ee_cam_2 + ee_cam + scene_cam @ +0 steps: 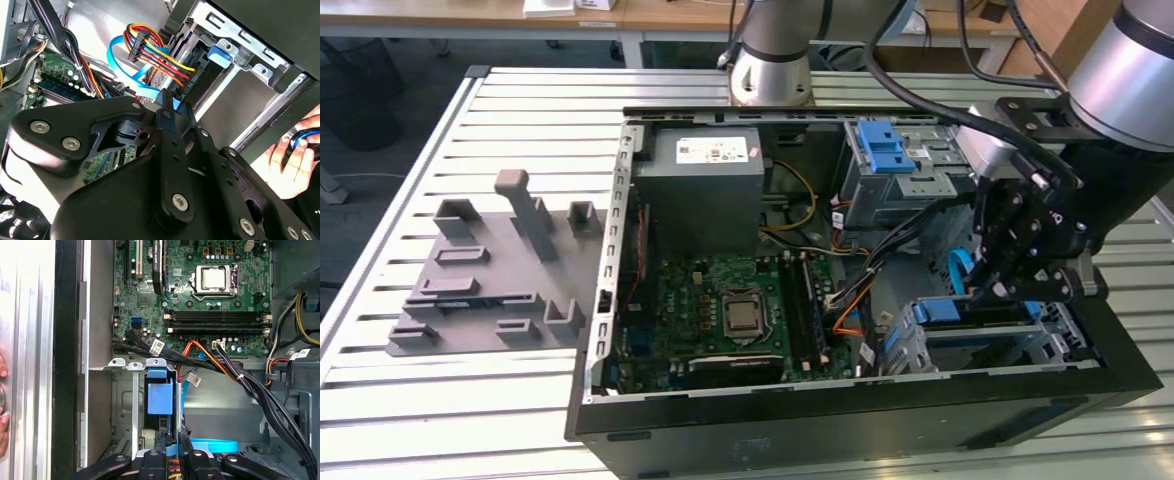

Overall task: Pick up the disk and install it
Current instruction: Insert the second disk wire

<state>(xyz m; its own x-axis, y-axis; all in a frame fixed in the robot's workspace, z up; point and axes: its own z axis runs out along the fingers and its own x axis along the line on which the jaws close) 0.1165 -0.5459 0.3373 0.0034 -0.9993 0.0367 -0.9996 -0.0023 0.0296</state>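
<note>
The disk (958, 312) stands on edge in the metal drive cage (1051, 335) at the front corner of the open computer case, on the exterior view's right. Its blue plastic end (160, 399) shows between the cage rails (125, 405) in the first wrist view. My gripper (983, 292) reaches down into the case right over it. Its black fingers (161, 442) are drawn close together at the disk's near end (167, 100), with blue plastic showing between them. Most of the disk's body is hidden by the cage and my fingers.
Bundled black, orange and light-blue cables (220, 365) run beside the cage. The green motherboard (727, 310) lies mid-case, with the grey power supply (707, 175) and a blue-latched bay (887, 150) behind it. A grey fixture (487, 280) sits on the slatted table. A person's hand (290, 160) is outside the case.
</note>
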